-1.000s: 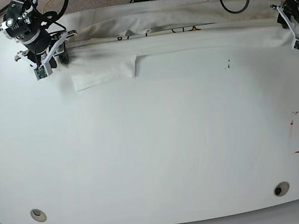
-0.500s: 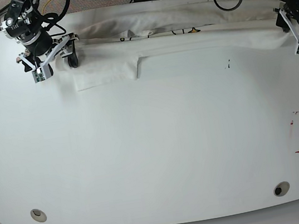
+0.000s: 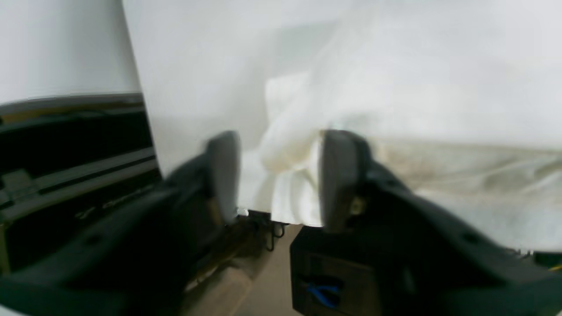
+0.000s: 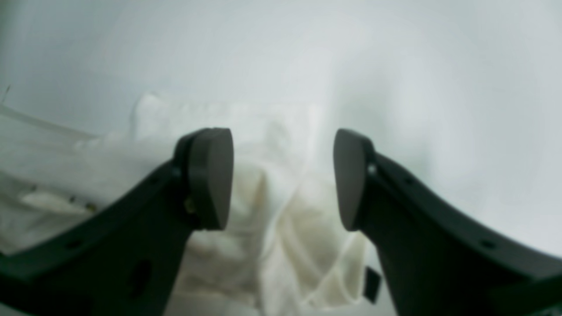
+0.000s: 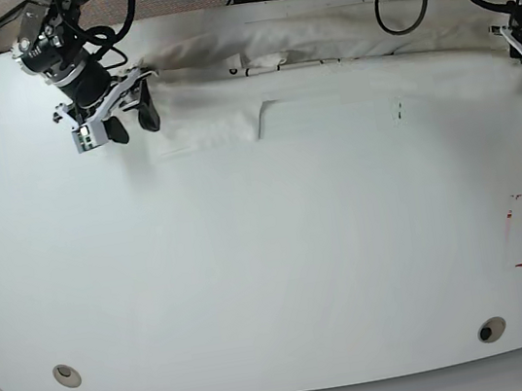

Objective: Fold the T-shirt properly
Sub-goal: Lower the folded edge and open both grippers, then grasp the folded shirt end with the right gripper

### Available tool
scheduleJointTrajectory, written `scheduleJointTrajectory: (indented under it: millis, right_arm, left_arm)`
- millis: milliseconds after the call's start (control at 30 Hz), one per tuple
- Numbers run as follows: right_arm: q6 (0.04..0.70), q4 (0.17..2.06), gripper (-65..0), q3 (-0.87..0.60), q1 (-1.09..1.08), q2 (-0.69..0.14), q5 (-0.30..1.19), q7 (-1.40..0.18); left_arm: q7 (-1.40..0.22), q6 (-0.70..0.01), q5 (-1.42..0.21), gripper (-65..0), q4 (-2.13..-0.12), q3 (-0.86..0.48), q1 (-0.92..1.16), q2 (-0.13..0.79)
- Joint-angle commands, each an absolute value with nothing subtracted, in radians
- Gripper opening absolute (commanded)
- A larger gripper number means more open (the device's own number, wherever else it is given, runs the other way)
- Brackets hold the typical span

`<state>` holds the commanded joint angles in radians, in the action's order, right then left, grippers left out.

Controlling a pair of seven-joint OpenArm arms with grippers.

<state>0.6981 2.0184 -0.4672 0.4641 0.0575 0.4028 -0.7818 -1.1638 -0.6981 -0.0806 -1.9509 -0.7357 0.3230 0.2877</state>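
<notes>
- Near me the tabletop (image 5: 255, 285) is bare white
- Farther back, the T-shirt (image 5: 325, 97) lies bunched along the far edge
- The right hand (image 4: 283, 180) has let go, its fingers spread wide above a corner, and has shifted inward
- The left hand (image 3: 276, 180) gapes around the other bunched corner, so I judge regrasping comes next
</notes>
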Motion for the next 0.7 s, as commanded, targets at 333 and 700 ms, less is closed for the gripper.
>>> scheduleJointTrajectory:
  millis: [333,700]
  right_arm:
    - [0.698,1.985,-50.3,-0.409,0.495,0.056,0.394,-0.779]
    - [0.698,1.834,-51.0,-0.414,0.455,-0.007,0.392,-0.74]
  left_arm:
    - [-1.164,-0.698,-0.079,-44.0,-1.946,-0.73,0.358,0.288]
    - [-1.145,-0.698,-0.079,-44.0,-1.751,-0.687,0.352,0.329]
